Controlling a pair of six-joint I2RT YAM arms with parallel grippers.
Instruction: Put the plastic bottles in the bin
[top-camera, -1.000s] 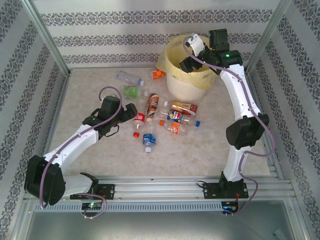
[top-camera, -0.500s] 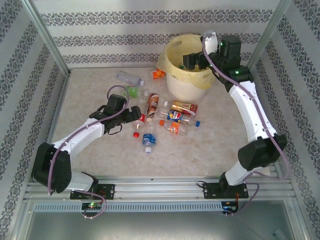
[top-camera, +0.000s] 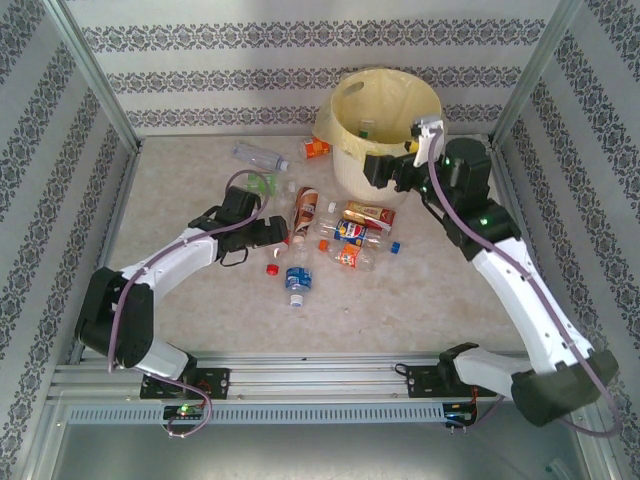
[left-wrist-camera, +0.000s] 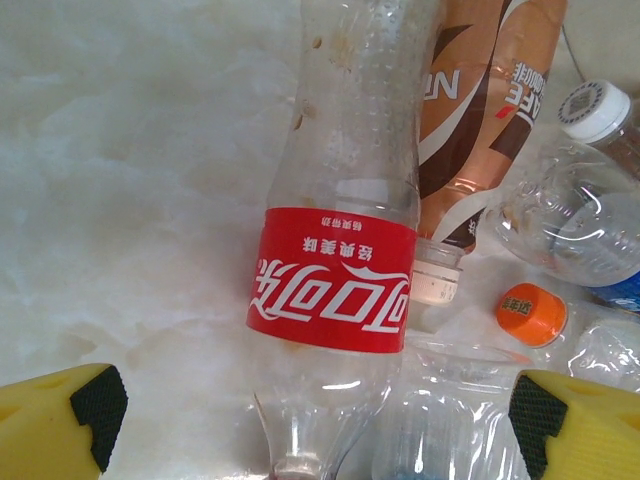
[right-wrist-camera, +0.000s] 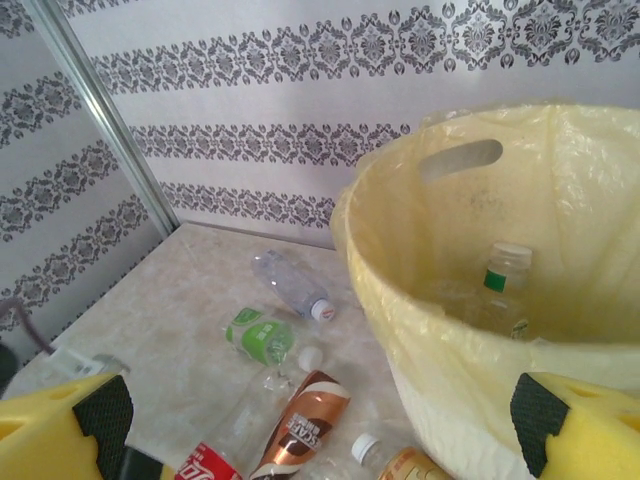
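Right gripper (top-camera: 385, 170), over the bin (top-camera: 345, 100) a sec ago, has pulled back to its near-right side, jaws spread and empty. A green-label bottle (right-wrist-camera: 500, 285) sits inside. Most bottles (top-camera: 350, 232) are still on the table (top-camera: 180, 180), near-left of bin. Left arm, stretched low, has crept fwd. Left gripper (left-wrist-camera: 315, 405) gapes wide astride the red-label cola bottle (left-wrist-camera: 335, 280), not yet gripping.

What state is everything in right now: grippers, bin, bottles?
Left gripper: open, lined up on the red-label bottle.
Right gripper: open, empty, beside the bin.
Bin: upright, one bottle visible inside.
Red-label bottle: lying on the table, ungripped.
Brown-label bottle: lying, cap on.
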